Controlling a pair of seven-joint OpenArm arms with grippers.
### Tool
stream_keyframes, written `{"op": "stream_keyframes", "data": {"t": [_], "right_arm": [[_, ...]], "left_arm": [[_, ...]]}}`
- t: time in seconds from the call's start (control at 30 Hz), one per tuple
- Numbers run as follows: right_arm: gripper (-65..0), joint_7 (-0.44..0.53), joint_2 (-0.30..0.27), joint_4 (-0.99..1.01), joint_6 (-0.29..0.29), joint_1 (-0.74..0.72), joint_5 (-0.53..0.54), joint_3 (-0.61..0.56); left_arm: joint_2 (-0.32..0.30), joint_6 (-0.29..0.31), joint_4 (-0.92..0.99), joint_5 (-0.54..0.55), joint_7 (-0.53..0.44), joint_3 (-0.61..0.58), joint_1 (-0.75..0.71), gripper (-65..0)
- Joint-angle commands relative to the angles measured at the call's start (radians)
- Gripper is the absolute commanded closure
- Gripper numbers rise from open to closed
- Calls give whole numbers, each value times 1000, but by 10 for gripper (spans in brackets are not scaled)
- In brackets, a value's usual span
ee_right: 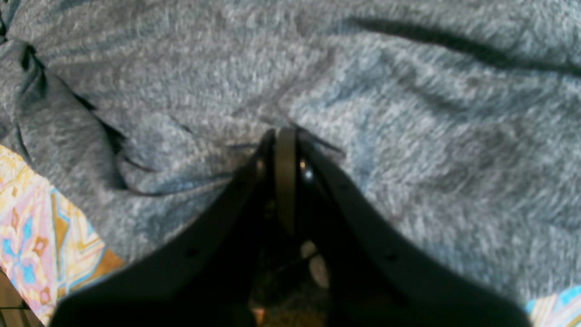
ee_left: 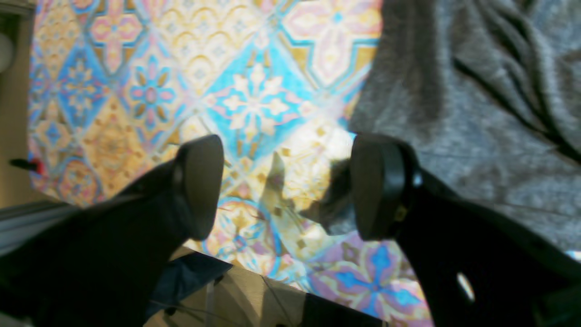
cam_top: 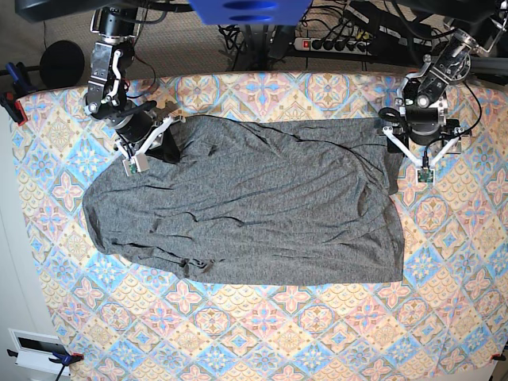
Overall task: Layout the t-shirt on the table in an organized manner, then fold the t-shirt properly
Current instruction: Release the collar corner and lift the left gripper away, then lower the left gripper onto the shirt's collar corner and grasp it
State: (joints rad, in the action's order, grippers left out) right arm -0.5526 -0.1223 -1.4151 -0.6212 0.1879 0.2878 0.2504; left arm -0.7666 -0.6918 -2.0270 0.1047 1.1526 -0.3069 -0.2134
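- T-shirt (cam_top: 246, 202) lies spread over the middle of the table (cam_top: 317, 333), long axis running left-right in the base view, back edge near the table's far edge.
- Layout step looks mostly done, by my read: garment is open in one broad sheet, not bunched.
- Not tidy yet: wrinkles across the body, the base-view left end is rounded and lumpy, near edge wavy. No sleeves or collar clearly made out.
- No fold seen anywhere; folding stage not started.
- Left gripper (ee_left: 286, 186): jaws wide apart, nothing between the pads, only patterned cloth below. Shirt edge sits just beside one finger (ee_left: 379, 186). In the base view this arm is at the shirt's far corner on the right side.
- Right gripper (ee_right: 285, 150): jaws clenched; tips are against the grey knit, fabric puckers toward them, so I judge a pinch of shirt is held. It sits at the far corner on the base-view left.
- Left to do, as judged: smooth wrinkles, square the lumpy end, then all folds.
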Motion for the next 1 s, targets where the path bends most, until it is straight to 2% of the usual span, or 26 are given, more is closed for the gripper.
{"op": "stream_keyframes", "data": {"t": [0.0, 0.13, 0.27, 0.47, 0.57, 0.77, 0.97], "right_arm": [[0, -165, -9, 36, 83, 20, -174, -1], [0, -165, -9, 36, 83, 18, -174, -1], [0, -165, -9, 36, 83, 18, -174, -1], [0, -165, -9, 35, 83, 18, -174, -1], [0, -165, -9, 35, 83, 18, -174, -3], [0, -165, -9, 35, 83, 18, -174, -6], [0, -165, -9, 33, 83, 18, -174, -9]], "left_arm": [[-1, -6, -11, -15, -23, 21, 7, -426], [71, -6, -8, 25, -72, 180, -37, -426], [146, -6, 18, 183, -73, 354, -41, -426], [238, -6, 134, 384, -78, 518, -37, -426], [290, -6, 196, 482, -124, 616, -41, -426], [364, -6, 295, 754, -139, 805, -36, -426], [384, -6, 305, 995, -133, 915, -2, -426]]}}
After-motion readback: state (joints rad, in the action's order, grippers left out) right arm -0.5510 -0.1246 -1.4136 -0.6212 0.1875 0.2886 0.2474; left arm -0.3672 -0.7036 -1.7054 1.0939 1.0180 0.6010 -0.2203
